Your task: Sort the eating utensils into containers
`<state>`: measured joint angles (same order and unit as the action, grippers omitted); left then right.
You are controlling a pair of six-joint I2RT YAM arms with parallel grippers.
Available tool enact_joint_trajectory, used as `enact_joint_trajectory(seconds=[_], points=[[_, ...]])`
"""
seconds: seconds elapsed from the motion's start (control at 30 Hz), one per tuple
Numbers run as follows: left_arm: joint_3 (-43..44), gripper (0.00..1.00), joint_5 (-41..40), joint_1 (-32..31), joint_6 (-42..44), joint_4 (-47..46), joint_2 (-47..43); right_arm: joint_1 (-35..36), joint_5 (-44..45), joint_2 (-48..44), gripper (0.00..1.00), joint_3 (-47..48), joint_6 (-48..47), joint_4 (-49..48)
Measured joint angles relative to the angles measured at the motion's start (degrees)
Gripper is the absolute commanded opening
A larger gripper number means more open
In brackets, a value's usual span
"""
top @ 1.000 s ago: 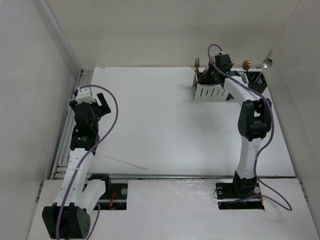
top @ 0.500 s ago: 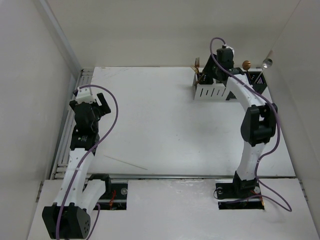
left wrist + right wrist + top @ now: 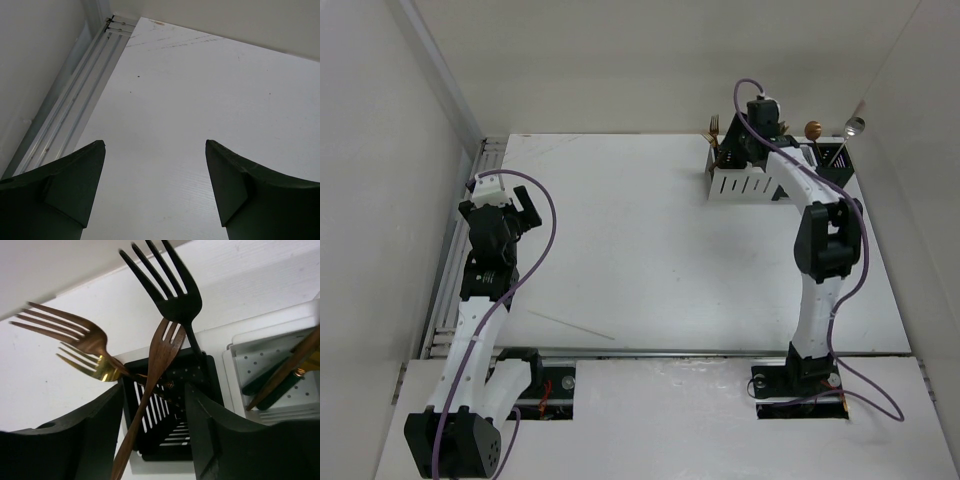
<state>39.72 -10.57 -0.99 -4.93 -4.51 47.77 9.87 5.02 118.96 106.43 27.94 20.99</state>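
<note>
Spanning the handle of a wooden fork [image 3: 165, 347] without a visible grip, the right gripper [image 3: 155, 400] holds its jaws apart at the black container [image 3: 202, 372], where a black fork [image 3: 175, 295] leans tines-up. The left gripper [image 3: 155, 150] holds its jaws apart above the table [image 3: 175, 90].

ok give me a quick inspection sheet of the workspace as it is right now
surface: white table, faint scuffs near its far edge
job's things: forks stand in a black slotted box; handles lean in the white box beside it; no utensil lies loose on the table
clutter: thin pale line near the left arm, mark or stick, cannot tell
grippers: left gripper open and empty above bare table; right gripper open, a wooden fork between its fingers
cables: purple cable looped on each arm, hanging free
surroundings: white walls; aluminium rail on the left edge
</note>
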Motion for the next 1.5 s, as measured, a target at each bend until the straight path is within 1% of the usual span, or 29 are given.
enact_joint_trajectory(seconds=[0.07,0.17,0.2,0.23,0.3,0.33,0.37,0.57,0.7,0.8,0.9,1.03,1.13,1.2,1.27,1.33,1.5], points=[[0.00,0.79,0.00,0.00,0.00,-0.02,0.00,0.00,-0.70,1.57,0.56,0.35,0.20,-0.02],[0.00,0.79,-0.02,0.00,0.00,0.00,0.00,0.00,-1.40,3.41,0.52,0.35,0.46,0.02],[0.00,0.79,-0.07,0.00,-0.02,0.00,0.00,0.00,-1.75,3.76,0.49,0.35,0.63,0.07],[0.00,0.79,-0.13,0.00,-0.02,-0.02,0.00,0.00,-2.01,3.89,0.34,0.35,0.83,0.00],[0.00,0.79,-0.17,0.00,0.00,0.00,0.00,0.00,-2.29,3.89,0.15,0.35,0.87,-0.09],[0.00,0.79,-0.20,0.00,-0.02,0.00,0.00,0.00,-2.25,3.91,0.02,0.35,1.14,-0.04],[0.00,0.79,-0.20,0.00,-0.02,-0.02,0.00,0.00,-2.29,3.98,0.00,0.35,1.36,-0.09],[0.00,0.79,-0.20,0.00,0.00,0.00,0.00,0.00,-1.44,3.93,0.00,0.35,1.27,-0.48],[0.00,0.79,-0.20,0.00,0.00,-0.02,0.00,0.02,-0.74,2.71,0.00,-0.48,-0.98,-0.68],[0.00,0.79,-0.20,0.00,0.00,-0.02,0.00,0.22,-0.94,-1.25,0.00,-4.81,-4.96,-4.15],[0.00,0.79,-0.20,0.00,0.00,0.00,0.00,0.70,-0.96,-6.64,0.00,-10.12,-9.75,-9.81],[0.00,0.79,-0.17,0.07,-0.02,0.00,0.00,1.09,-1.20,-11.69,0.00,-15.72,-15.82,-21.64],[0.00,0.79,-0.15,0.37,0.00,0.00,0.00,1.09,-1.73,-12.39,0.00,-20.17,-19.10,-32.72],[0.00,0.79,-0.15,0.44,0.04,0.00,0.00,1.09,-2.01,-12.33,0.00,-25.00,-20.65,-41.48],[0.00,0.79,-0.15,0.48,0.20,0.00,0.00,1.09,-2.19,-11.63,0.00,-30.40,-21.64,-51.01],[0.00,0.79,-0.15,0.48,0.24,0.02,0.00,1.09,-2.51,-9.46,0.00,-33.55,-22.21,-59.41],[0.00,0.79,-0.15,0.48,0.63,0.04,0.07,1.07,-4.24,-3.13,0.00,-34.95,-23.15,-73.44]])
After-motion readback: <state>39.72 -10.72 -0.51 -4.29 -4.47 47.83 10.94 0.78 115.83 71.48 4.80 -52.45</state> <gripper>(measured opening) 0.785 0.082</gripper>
